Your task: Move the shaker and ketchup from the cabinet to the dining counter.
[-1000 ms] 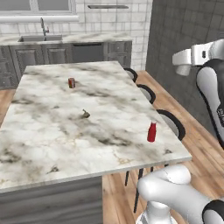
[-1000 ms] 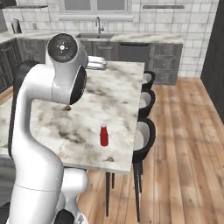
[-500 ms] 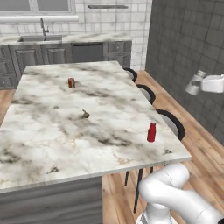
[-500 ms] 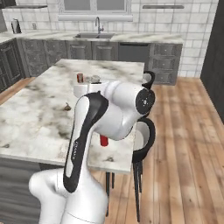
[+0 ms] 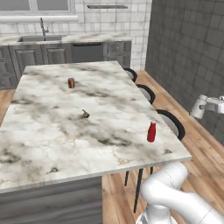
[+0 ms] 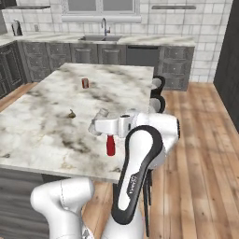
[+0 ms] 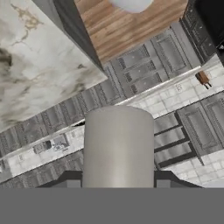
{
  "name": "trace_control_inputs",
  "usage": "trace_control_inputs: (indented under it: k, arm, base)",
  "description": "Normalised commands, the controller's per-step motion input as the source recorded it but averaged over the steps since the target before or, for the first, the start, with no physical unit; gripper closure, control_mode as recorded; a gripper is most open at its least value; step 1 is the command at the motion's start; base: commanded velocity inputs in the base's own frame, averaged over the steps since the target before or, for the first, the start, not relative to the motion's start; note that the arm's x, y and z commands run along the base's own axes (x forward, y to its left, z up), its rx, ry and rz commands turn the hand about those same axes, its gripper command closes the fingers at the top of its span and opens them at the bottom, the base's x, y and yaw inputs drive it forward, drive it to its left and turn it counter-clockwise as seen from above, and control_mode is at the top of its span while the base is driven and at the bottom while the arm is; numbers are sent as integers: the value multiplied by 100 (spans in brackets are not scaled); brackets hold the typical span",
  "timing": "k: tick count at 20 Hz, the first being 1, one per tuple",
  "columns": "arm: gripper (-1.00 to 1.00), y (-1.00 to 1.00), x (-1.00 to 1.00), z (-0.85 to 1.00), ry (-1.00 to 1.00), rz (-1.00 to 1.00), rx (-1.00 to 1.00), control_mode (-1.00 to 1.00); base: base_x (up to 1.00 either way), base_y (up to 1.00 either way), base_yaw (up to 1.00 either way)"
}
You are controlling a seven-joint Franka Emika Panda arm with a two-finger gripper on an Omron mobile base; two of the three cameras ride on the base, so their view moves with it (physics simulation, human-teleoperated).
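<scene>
Carrying the shaker [image 7: 118,146] clamped in your fingers [image 6: 99,120], you next lower it onto the desk [image 5: 52,131] beside the ketchup [image 5: 151,132].

Both base views overlook the dining counter [image 5: 65,131].

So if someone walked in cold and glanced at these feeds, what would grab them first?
Probably the red ketchup standing upright near the dining counter's stool-side edge, bright against the veined marble. Next, the gripper held out sideways over that same edge with a pale grey shaker clamped between its fingers, close above the bottle in the right base view. A small red can sits farther back on the counter.
</scene>
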Motion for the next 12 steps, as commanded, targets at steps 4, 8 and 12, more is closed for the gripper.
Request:
trace_control_inputs:
  k: [4, 8, 12]
  arm:
    - [100, -4, 10, -97, -38, 53, -21, -100]
    - [100, 0, 8, -99, -59, 47, -21, -100]
    - [100, 3, 5, -75, -61, 33, -15, -100]
  base:
    - [0, 0, 0]
    - [0, 0, 0]
    - [0, 0, 0]
